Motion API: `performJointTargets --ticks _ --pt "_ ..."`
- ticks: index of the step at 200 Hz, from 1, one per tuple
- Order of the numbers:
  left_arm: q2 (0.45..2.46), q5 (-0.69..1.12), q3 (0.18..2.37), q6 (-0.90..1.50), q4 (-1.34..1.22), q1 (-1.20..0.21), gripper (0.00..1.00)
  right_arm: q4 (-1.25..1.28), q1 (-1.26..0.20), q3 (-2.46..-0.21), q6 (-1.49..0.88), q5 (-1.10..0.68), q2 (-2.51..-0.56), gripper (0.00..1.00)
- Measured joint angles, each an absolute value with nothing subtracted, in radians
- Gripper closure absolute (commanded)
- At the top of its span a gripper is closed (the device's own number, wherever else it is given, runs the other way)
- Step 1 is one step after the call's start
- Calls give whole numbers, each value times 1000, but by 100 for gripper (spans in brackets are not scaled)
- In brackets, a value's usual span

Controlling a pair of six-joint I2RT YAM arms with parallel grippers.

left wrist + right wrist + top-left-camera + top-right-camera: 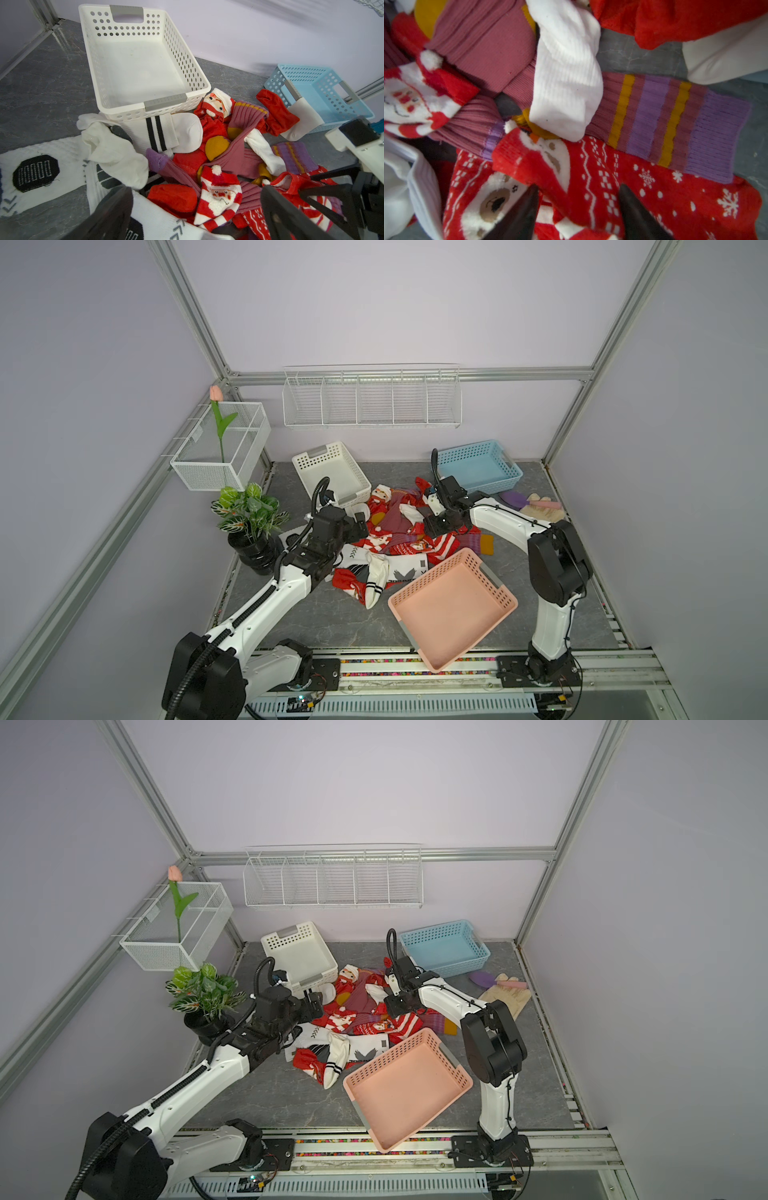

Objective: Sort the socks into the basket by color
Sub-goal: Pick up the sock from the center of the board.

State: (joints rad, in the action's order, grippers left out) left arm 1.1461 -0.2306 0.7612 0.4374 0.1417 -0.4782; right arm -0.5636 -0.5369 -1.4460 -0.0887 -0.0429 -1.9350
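Straddling a fold of the red snowflake sock [654,197], the right gripper [579,187] is pressing down into the pile with its jaws half apart. Whether they are actually pinching the fabric I cannot tell. The left gripper [195,188] is hovering with jaws spread wide and empty over the left side of the socks [395,539], which are lying in one tangled heap mid-table, with red, white and maroon mixed together.

Nothing is sorted yet, judging by the baskets: the white basket [182,62] far left, the blue basket [469,452] far right and the pink basket [449,614] near are all sitting empty.

Both arms are covering parts of the heap in both top views, the pink basket's far edge is overlapping some socks, and lower layers are lying buried — so counting the socks is not possible.
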Motion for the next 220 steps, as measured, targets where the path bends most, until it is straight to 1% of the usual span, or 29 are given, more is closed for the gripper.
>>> performJointTargets --ticks 13,22,29,39,42,65,150,220 --pt "1147 -231 761 437 141 -478 2 -564 -537 -1449 -83 -41 -1935 71" --pt "1147 -231 761 437 141 -478 2 -564 -537 -1451 -74 -42 -1935 78" --pt "1147 -231 761 437 141 -478 3 -564 -537 -1452 -70 -42 -1935 80" --pt "1147 -231 761 437 141 -478 2 -564 -537 -1454 -76 -41 -1935 81" --pt "1147 -231 761 437 141 -478 2 -565 -537 -1454 -74 -41 -1934 84" --pt "1147 -231 761 437 141 -478 3 -568 -537 -1455 -72 -41 -1928 93" --pt "1144 -232 761 437 143 -478 2 -584 -535 -1457 -91 -27 -1772 93" --pt "1128 -235 761 437 156 -478 2 -583 -496 -1457 -150 -96 -1701 93"
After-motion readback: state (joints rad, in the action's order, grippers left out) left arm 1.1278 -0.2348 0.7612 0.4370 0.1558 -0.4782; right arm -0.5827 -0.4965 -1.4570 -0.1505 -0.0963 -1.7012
